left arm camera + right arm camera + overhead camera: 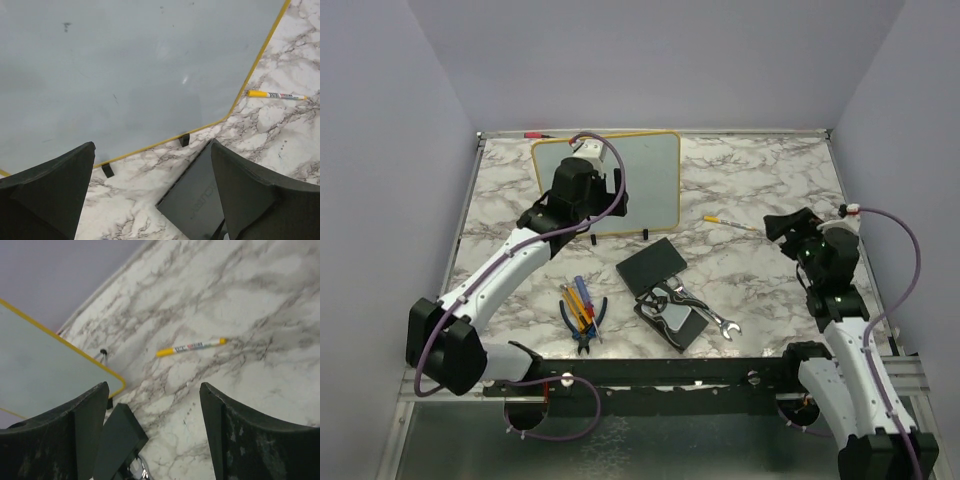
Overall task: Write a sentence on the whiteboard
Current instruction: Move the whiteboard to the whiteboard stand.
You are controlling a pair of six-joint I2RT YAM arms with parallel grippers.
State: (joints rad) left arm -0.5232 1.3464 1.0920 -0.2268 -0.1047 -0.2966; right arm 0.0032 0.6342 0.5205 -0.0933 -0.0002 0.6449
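- Wide apart, the left fingers [50, 195] grip nothing, poised close in front of the whiteboard [125, 75].
- Also spread, the right fingers [250, 440] hold nothing, above the marbled tabletop [260, 315].
- That whiteboard stands on small black feet toward the tabletop's rear.
- A yellow-capped marker [190, 346] lies near its right side, untouched.

My worktop [760, 180] is white marble-look stuff with grey veins, boxed in by plain pale lilac walls [650, 60] on three sides. Dark bar [670, 372] along the near edge, and the light's soft and even.
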